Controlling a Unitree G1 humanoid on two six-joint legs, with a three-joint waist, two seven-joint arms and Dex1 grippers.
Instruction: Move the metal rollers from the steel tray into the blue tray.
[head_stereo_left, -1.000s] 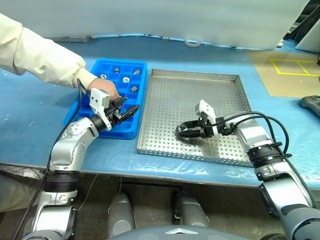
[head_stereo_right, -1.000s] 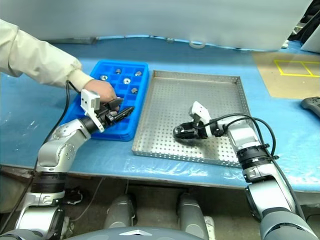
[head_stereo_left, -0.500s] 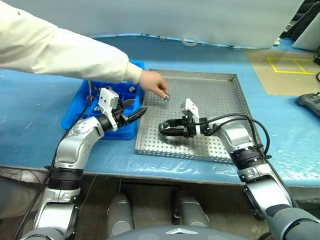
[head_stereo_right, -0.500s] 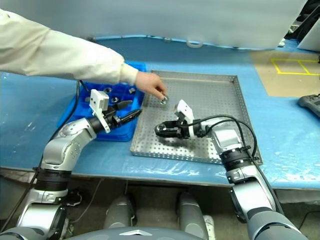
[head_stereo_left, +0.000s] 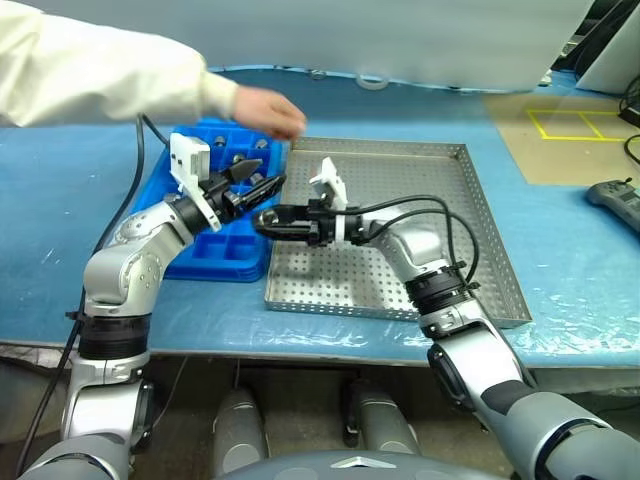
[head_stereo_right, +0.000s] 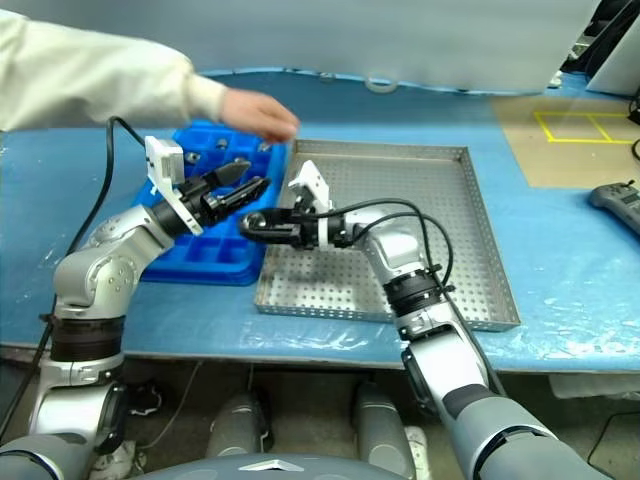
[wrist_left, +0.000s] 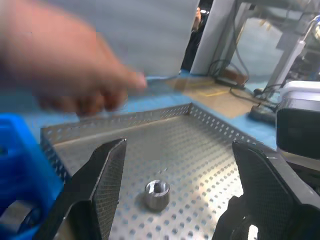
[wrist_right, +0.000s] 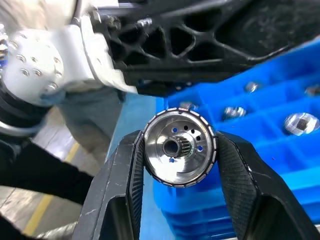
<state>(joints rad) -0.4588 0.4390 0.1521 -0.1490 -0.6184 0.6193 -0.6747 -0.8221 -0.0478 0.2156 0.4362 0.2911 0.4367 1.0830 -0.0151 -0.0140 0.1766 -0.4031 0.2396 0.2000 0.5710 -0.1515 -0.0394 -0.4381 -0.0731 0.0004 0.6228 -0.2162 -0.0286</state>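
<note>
My right gripper (head_stereo_left: 264, 220) reaches across the left rim of the steel tray (head_stereo_left: 470, 230) and is shut on a shiny metal roller (wrist_right: 179, 147), toothed around its edge with a central hole. My left gripper (head_stereo_left: 269, 172) hangs open just above and beside it, over the right edge of the blue tray (head_stereo_left: 215, 250). Between the left gripper's fingers (wrist_left: 102, 185) I see another roller (wrist_left: 157, 194) lying on the perforated floor of the steel tray. Several rollers (wrist_right: 300, 122) sit in the blue tray's compartments.
A person's hand (head_stereo_left: 265, 110) in a cream sleeve hovers over the far edges of both trays. A black controller (head_stereo_left: 612, 192) lies at the table's right edge. A white ring (head_stereo_left: 372, 80) lies at the back of the blue table.
My right gripper carried its roller left across the steel tray to its left rim, close under the left gripper, which rose slightly. The person's hand set a roller in the steel tray and drew back.
</note>
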